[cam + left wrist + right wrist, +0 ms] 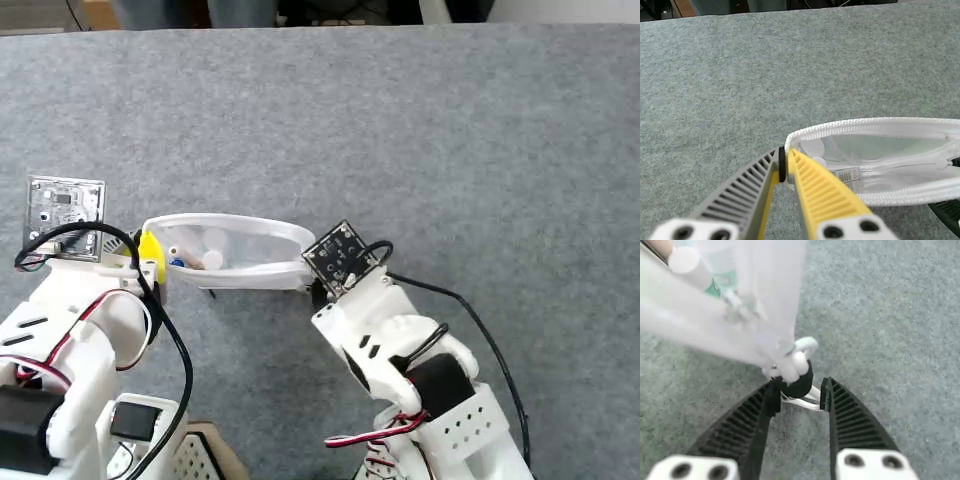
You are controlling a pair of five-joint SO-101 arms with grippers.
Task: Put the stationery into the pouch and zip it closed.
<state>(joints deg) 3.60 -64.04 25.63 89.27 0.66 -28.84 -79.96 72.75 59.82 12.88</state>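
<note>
A clear pouch (230,255) with a white zipper edge lies on the grey mat, its mouth gaping open. Inside are white stationery pieces (205,250), among them a white cap (812,148) and a white tube (687,262). My left gripper (783,167), one finger grey and one yellow, is shut on the black tab at the pouch's (875,150) left end, and its yellow finger (150,258) shows from above. At the other end of the pouch (740,305), my right gripper (800,390) stands open, with the white zip pull (799,362) and a black end piece between its black fingers.
Grey felt mat (450,140) covers the table, with free room behind and to the right of the pouch. Both arm bodies (420,380) crowd the near edge, and a black cable (480,330) loops beside the right arm.
</note>
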